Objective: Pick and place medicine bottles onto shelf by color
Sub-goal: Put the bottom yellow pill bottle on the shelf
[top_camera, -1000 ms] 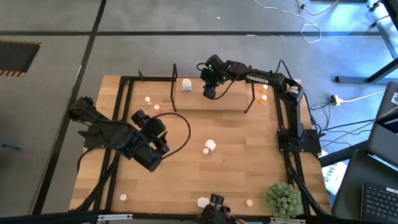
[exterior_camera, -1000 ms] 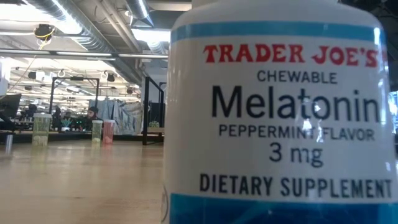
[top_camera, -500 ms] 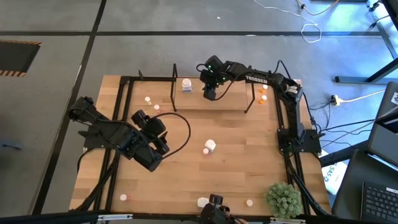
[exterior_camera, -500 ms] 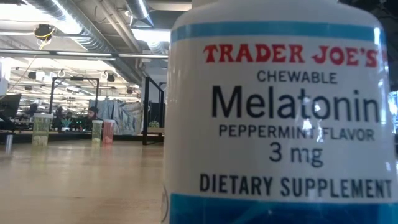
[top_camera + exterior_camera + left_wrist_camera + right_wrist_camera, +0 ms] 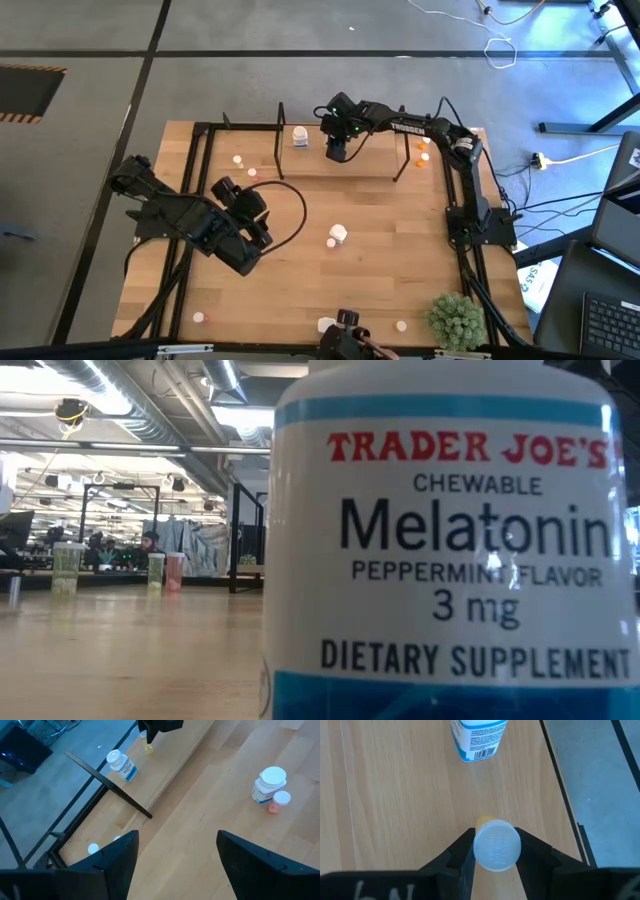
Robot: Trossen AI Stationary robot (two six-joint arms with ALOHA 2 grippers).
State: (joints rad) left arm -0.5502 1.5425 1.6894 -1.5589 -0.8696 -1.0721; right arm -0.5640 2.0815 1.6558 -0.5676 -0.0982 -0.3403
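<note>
Right wrist view: my right pincer (image 5: 492,851) is clamped on a small white-capped cream bottle (image 5: 496,845), upright, hanging over the shelf (image 5: 340,166) base – white bottle (image 5: 477,737) just ahead – left pincer (image 5: 172,852) apart, well away.

Dark jointed arms (image 5: 190,220), looping black cable (image 5: 296,205)

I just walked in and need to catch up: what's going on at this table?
The robot is sorting medicine bottles onto the shelf. The right gripper holds a small white-capped bottle over the shelf's base, near a white bottle already standing there. The left gripper waits open above the table, where another white bottle and smaller ones are still scattered.
</note>
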